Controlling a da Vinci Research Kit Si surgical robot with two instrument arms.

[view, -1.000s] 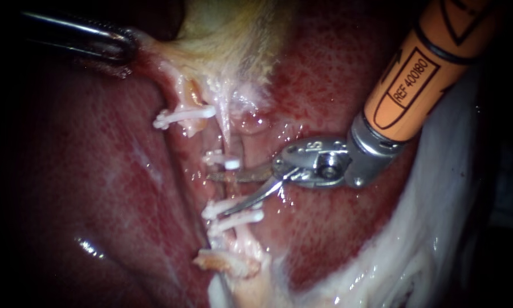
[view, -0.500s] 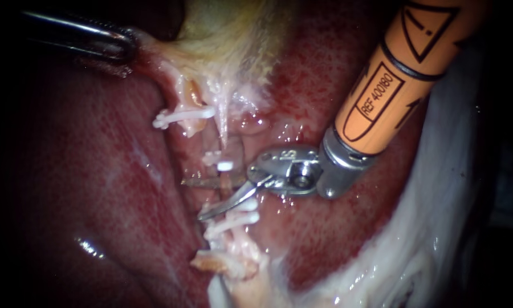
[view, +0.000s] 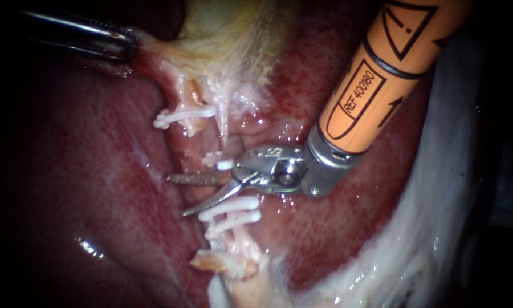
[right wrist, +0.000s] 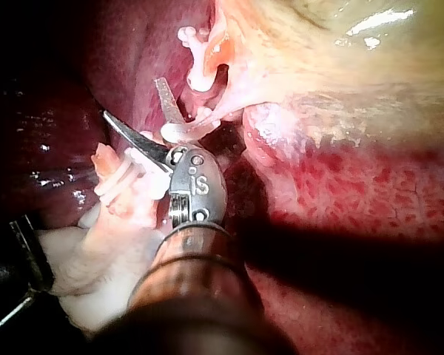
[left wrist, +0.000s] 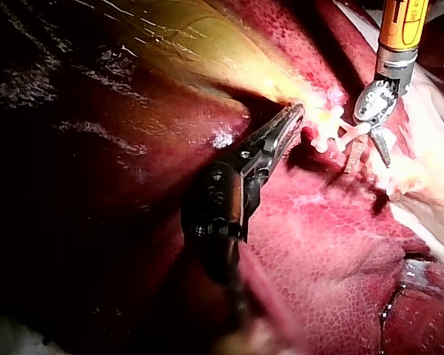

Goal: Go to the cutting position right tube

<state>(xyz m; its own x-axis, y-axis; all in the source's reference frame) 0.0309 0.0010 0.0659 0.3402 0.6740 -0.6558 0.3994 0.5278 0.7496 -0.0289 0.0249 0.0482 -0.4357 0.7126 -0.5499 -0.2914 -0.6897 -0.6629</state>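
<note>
My right instrument [view: 176,197], on an orange shaft from the upper right, holds its two blades open. They straddle the right tube [view: 223,130] between a single white clip [view: 224,164] above and two white clips [view: 229,206] below. The tube lies deep in the gap, near the blades' pivot. Ahead of the instrument in the right wrist view, the open blades [right wrist: 131,96] reach past the clips. My left instrument [view: 128,48] is at the upper left, jaws shut on the gallbladder's [view: 228,34] edge. The left wrist view shows that hold [left wrist: 293,112].
The left tube carries its own white clip [view: 182,116] up and to the left of the blades. Dark red liver [view: 85,171] surrounds the tubes. Pale white tissue [view: 439,228] lies along the right side. A cut pale stump [view: 219,263] sits below the lower clips.
My right instrument has slid leftward across the tube with its blades open, so the tube now lies deeper between them. The left instrument has stayed put.
</note>
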